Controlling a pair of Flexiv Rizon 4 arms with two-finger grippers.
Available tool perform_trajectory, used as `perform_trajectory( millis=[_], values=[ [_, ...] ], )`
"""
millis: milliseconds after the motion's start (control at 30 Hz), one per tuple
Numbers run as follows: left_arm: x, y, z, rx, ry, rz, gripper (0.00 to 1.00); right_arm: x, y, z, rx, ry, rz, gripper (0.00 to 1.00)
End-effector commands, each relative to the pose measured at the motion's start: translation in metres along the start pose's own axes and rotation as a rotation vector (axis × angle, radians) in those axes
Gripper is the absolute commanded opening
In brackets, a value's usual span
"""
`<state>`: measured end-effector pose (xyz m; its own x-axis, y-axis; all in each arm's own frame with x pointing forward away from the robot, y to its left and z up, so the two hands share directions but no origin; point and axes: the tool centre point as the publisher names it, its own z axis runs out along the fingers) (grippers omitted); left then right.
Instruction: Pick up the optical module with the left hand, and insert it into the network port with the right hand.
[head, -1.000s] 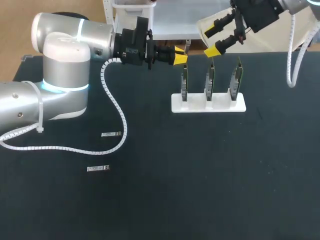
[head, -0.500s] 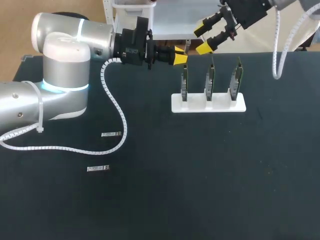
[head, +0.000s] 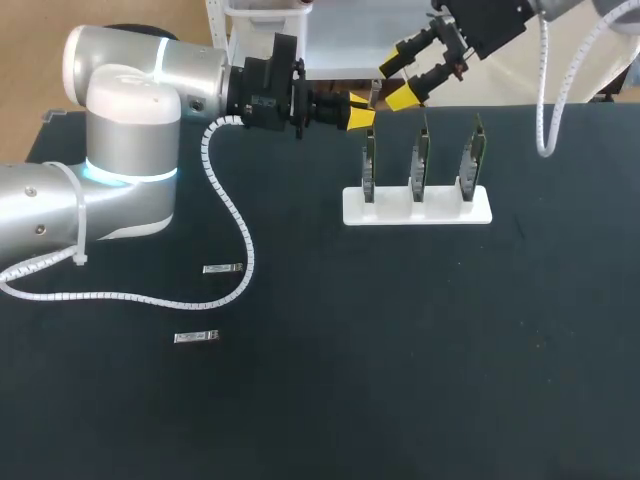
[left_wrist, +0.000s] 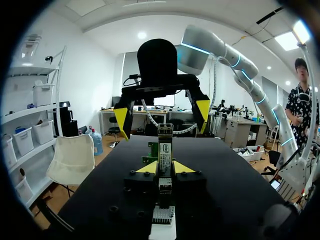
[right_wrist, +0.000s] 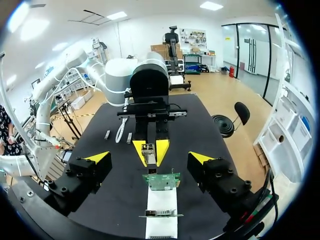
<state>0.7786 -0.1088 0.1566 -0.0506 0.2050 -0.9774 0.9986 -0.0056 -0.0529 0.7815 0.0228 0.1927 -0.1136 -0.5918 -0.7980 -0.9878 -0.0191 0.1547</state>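
Note:
My left gripper hangs level over the back of the table, shut on a small optical module that sticks out past its yellow tips. In the left wrist view the module stands between the fingertips. My right gripper is open just right of and above it, facing the left gripper, touching nothing. From the right wrist the module lies straight ahead, in line with the gap of the open right gripper. Below stands a white stand with three upright green port boards.
Two spare modules lie flat on the black table at the left front. The left arm's white cable loops over the table beside them. The stand's nearest board sits under both grippers.
The right gripper has moved left and toward the back, closing in on the module held by the left gripper. The left arm has kept still.

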Motion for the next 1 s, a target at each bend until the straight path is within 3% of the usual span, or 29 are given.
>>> perform_trajectory(
  millis=[33,1000],
  values=[
    [0.001,0.001,0.0,0.002,-0.002,0.001,0.0,0.001,0.008,0.004,0.025,-0.008,-0.002,1.0],
    [0.001,0.001,0.0,0.002,-0.002,0.001,0.0,-0.012,0.013,0.015,0.038,-0.026,-0.024,1.0]
  ],
)
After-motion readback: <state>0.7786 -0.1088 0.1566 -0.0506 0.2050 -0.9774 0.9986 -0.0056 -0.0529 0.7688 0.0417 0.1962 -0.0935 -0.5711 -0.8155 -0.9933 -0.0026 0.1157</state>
